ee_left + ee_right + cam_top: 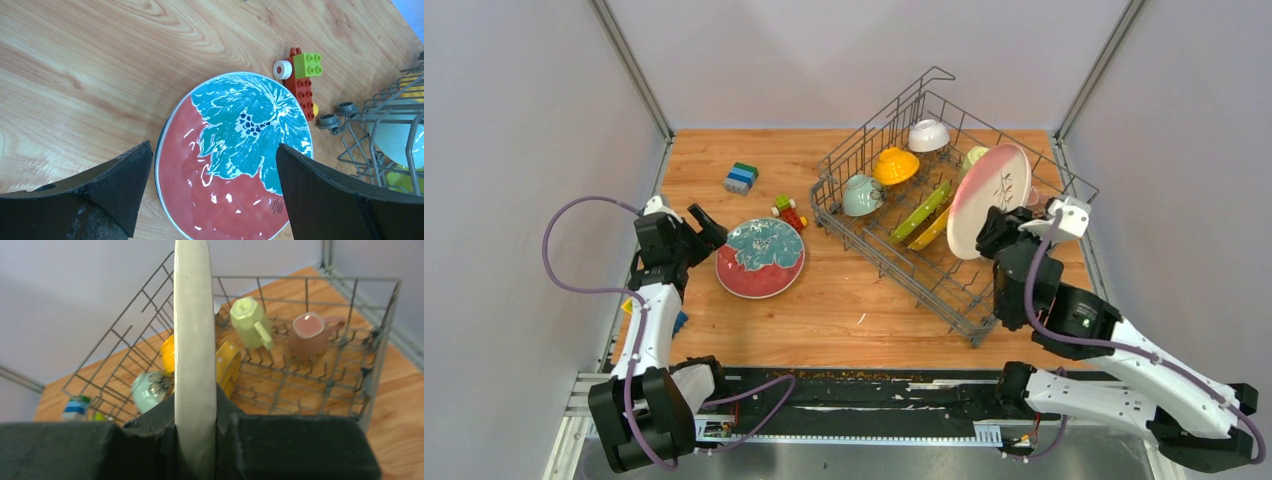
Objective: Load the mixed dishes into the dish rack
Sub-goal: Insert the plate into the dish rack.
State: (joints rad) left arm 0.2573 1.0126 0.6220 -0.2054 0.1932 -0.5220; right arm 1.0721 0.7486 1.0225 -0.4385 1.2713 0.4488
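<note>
Pinching the pink plate (pixel 990 198) by its rim, the right claw (pixel 998 236) holds it over the dish rack (pixel 892 264); it looks slippery, breakable. Left claw (pixel 213 186) gapes wide.

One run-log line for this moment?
left claw: open, above red-and-teal plate on table | right claw: shut on pink-rimmed plate, held on edge over dish rack

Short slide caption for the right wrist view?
Right tool shut on a pale plate seen edge-on; dish rack with pink mug beyond.
</note>
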